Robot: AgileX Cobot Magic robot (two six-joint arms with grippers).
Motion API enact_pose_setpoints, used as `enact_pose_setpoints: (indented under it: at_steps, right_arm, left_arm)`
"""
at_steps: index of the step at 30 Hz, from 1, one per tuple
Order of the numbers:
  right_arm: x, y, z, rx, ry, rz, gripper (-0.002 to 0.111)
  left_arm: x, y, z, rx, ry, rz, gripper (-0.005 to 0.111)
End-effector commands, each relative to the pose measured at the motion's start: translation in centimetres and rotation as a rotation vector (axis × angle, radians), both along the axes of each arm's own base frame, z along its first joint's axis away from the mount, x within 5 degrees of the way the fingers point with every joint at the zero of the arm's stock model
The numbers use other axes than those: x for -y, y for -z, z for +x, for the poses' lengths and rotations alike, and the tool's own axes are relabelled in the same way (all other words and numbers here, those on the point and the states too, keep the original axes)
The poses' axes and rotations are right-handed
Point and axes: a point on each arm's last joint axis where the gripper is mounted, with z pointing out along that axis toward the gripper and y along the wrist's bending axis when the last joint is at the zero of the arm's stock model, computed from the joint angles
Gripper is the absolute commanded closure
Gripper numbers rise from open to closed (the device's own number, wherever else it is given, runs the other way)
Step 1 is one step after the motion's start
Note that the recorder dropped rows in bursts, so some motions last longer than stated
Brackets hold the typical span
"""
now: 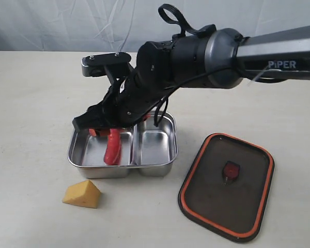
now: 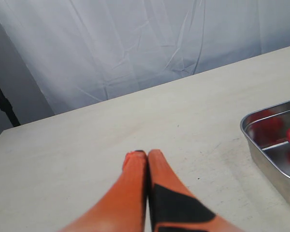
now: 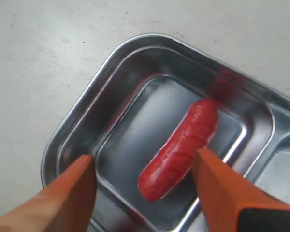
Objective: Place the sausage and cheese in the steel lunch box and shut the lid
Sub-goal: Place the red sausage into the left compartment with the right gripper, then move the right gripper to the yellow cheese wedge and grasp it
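Observation:
The red sausage (image 1: 112, 147) lies flat in the left compartment of the steel lunch box (image 1: 160, 168). My right gripper (image 1: 104, 132) hangs just above it, open. In the right wrist view the sausage (image 3: 181, 147) rests on the box floor (image 3: 77, 121) between the spread orange fingers (image 3: 72, 193), close to one of them and gripped by neither. The yellow cheese (image 1: 82, 194) sits on the table in front of the box. To the right of the box the dark lid (image 1: 227, 186) lies flat. My left gripper (image 2: 142, 153) is shut and empty over bare table, beside the box's corner (image 2: 266, 145).
The right arm (image 1: 222, 51) reaches in from the right across the box and hides its back rim. A white cloth backdrop (image 1: 67, 20) hangs behind the table. The box's right compartment (image 1: 156, 142) holds nothing.

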Motion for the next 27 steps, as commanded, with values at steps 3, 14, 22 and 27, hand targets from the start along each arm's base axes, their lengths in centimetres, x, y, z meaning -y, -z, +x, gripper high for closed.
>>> enact_pose_setpoints:
  at_steps: [3, 14, 22, 27]
  right_arm:
    - [0.3, -0.8, -0.3, -0.029, -0.067, -0.088, 0.049]
    - [-1.6, -0.5, -6.5, -0.019, -0.485, -0.238, 0.052]
    - [-2.7, -0.3, -8.6, -0.01, -0.54, -0.234, 0.052]
    - [-3.3, 1.8, -8.8, -0.033, -0.54, -0.251, 0.052]
  left_arm:
    - [0.0, 0.0, 0.0, 0.008, 0.007, -0.009, 0.107]
    - [0.0, 0.0, 0.0, 0.01, 0.007, -0.009, 0.107]
    - [0.0, 0.0, 0.0, 0.01, 0.007, -0.009, 0.107]
    - [0.0, 0.0, 0.0, 0.01, 0.007, -0.009, 0.107]
